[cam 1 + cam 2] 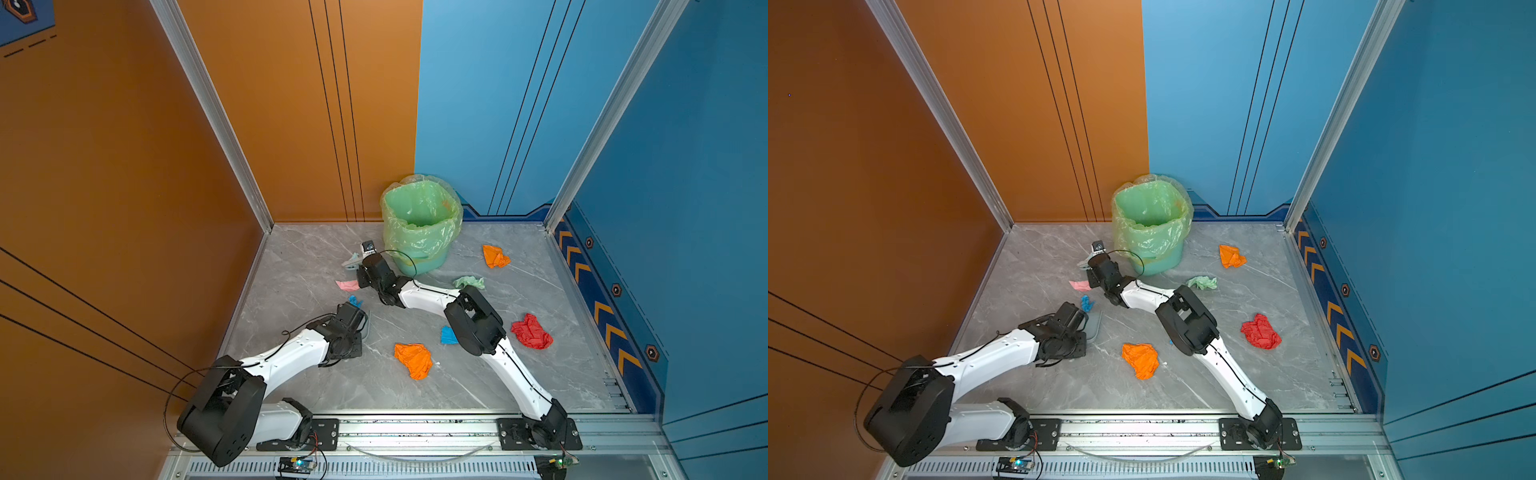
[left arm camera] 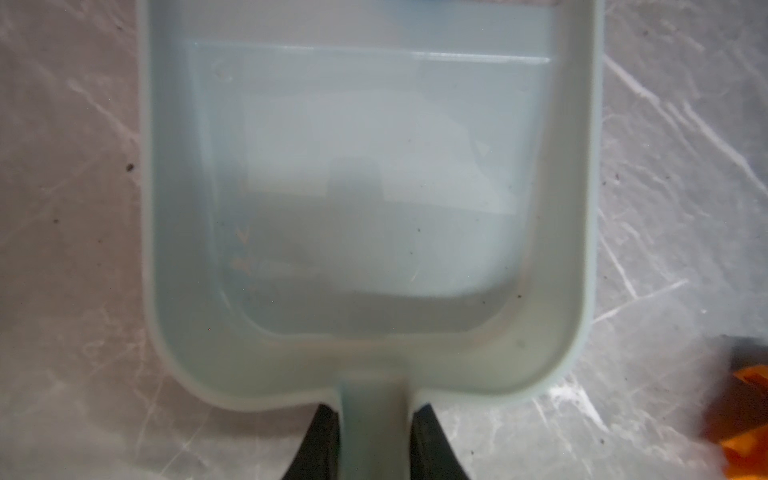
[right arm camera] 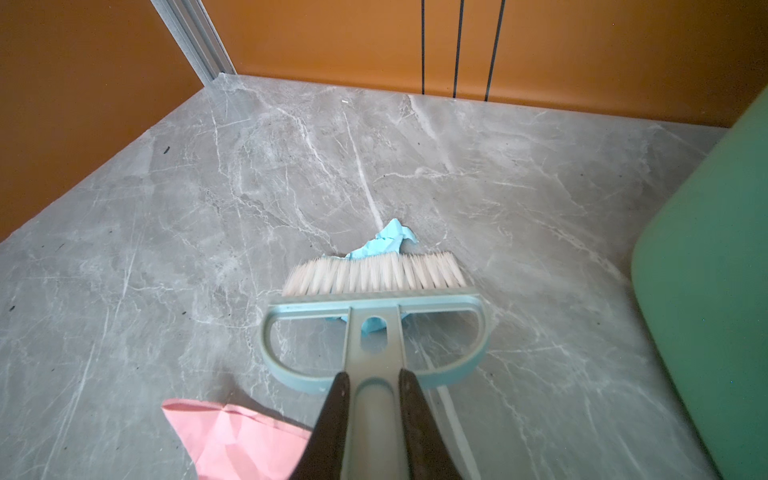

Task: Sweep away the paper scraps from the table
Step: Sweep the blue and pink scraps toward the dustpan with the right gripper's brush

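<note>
My right gripper [image 3: 372,376] is shut on the handle of a pale blue brush [image 3: 374,316]. Its white bristles rest against a light blue paper scrap [image 3: 386,243] near the bin, and a pink scrap [image 3: 232,436] lies beside the fingers. My left gripper [image 2: 376,409] is shut on the handle of a grey-green dustpan [image 2: 365,208], which lies flat and empty on the table [image 1: 299,266]. In a top view, other scraps lie scattered: orange [image 1: 413,359], orange [image 1: 496,256], pale green [image 1: 469,282], red [image 1: 532,331], bright blue [image 1: 449,335] and small blue [image 1: 354,300].
A green bin [image 1: 419,224] with a translucent liner stands at the back middle, right next to the brush. Orange and blue walls and aluminium rails [image 1: 586,286] enclose the table. The right arm [image 1: 473,320] stretches across the middle.
</note>
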Action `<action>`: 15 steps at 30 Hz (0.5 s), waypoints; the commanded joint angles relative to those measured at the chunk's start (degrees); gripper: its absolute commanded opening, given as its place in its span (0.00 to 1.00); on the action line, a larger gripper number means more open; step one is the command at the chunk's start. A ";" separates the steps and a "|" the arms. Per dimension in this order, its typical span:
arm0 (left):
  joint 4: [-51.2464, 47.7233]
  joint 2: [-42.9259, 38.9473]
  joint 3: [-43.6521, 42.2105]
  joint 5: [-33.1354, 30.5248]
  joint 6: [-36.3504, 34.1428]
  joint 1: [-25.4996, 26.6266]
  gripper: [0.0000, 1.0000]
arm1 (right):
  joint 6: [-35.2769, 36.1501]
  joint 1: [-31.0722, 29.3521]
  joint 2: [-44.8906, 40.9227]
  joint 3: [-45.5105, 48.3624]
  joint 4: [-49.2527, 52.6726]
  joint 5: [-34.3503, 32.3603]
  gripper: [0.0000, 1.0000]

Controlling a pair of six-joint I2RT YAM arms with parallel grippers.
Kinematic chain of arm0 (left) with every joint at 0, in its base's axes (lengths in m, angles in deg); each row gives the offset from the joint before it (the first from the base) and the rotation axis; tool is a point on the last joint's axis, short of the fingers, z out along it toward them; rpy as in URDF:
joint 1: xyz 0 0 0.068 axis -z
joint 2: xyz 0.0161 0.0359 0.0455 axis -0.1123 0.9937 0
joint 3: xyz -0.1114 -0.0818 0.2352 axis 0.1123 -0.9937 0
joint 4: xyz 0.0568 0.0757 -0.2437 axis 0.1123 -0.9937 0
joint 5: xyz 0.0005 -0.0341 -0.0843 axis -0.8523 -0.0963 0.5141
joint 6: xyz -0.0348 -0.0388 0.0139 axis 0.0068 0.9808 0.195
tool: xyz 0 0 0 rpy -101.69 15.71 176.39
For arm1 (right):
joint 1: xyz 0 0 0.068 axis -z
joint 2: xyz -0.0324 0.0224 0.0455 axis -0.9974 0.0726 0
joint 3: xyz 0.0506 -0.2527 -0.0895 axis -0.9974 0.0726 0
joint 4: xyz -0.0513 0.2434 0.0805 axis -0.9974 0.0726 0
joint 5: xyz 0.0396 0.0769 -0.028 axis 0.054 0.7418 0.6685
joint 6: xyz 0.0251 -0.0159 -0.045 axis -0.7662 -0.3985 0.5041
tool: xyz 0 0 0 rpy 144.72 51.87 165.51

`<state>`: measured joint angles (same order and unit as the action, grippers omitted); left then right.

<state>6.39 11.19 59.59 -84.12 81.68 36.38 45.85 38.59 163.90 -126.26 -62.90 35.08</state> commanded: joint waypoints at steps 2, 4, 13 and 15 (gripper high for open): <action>-0.92 0.31 -1.41 1.38 -0.83 -0.67 0.08 | 1.20 0.15 -0.84 -0.68 3.82 0.96 0.00; -0.78 0.30 -1.55 1.32 -0.80 -0.83 0.08 | 1.81 0.05 -1.80 0.73 4.02 1.17 0.00; -0.26 0.50 -1.81 1.21 -0.91 -0.85 0.08 | 5.61 -0.14 -8.72 10.98 5.34 4.32 0.00; -0.21 0.73 -1.69 1.25 -1.07 -0.86 0.08 | 6.83 -0.38 -10.65 13.45 6.14 5.45 0.00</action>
<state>7.20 11.21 59.26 -84.06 81.53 36.07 49.85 38.59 156.99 -115.97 -61.15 38.03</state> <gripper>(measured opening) 0.228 0.192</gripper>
